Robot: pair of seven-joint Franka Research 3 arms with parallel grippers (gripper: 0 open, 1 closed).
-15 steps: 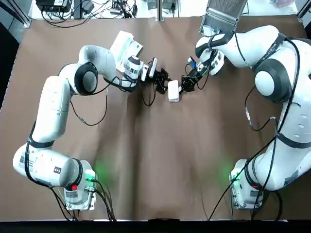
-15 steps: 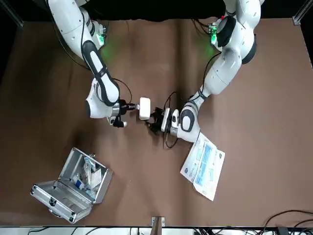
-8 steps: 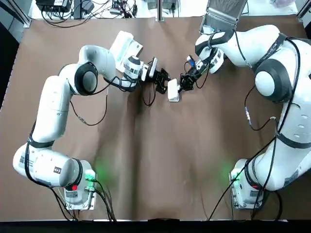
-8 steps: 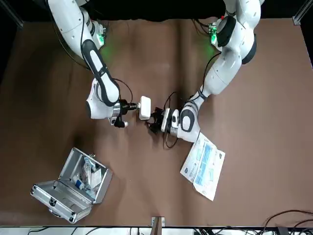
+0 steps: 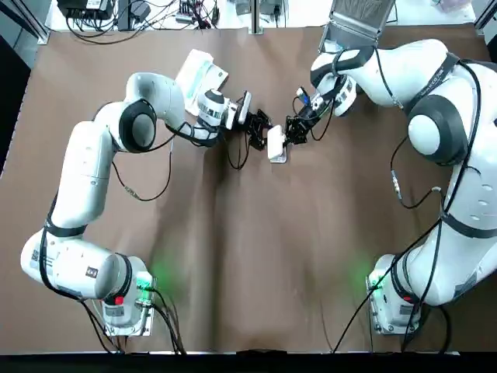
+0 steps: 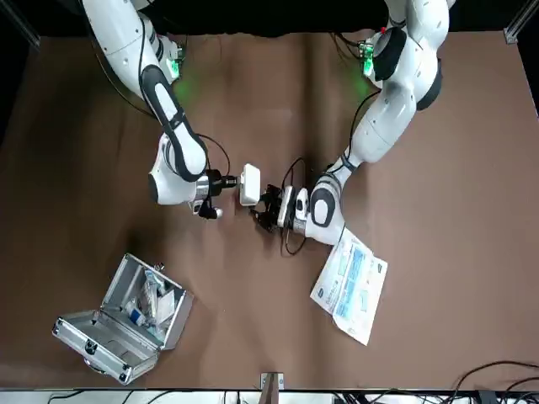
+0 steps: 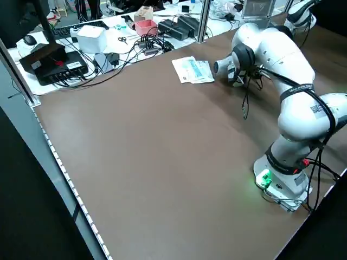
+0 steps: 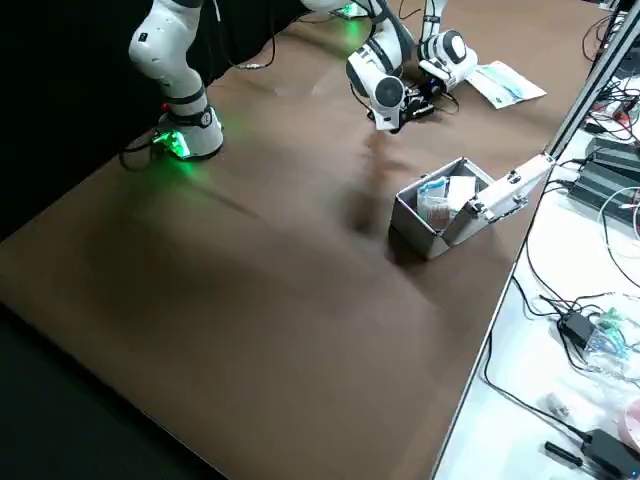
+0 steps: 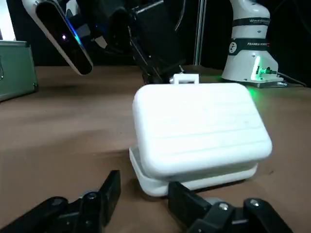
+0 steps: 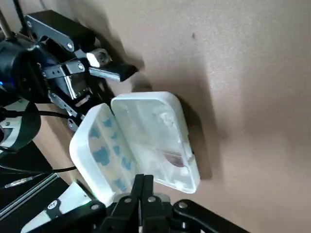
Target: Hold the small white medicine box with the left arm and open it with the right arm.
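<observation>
Small white medicine box (image 10: 141, 141) lies part-open, blue patches inside one half, just ahead of left gripper (image 9: 143, 182), fingers apart. Right gripper (image 10: 142, 180) pinched on its rim. Brown table (image 5: 248, 256); open metal case (image 6: 126, 316) behind right wrist, leaflet (image 6: 349, 286) beside left

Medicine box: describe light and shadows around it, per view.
Right wrist view: the part-open medicine box, at the right gripper, throws a dark shadow on the table. Left wrist view: shadow under it, ahead of the left gripper; a green light glows behind. Top view: green glow by both bases.
</observation>
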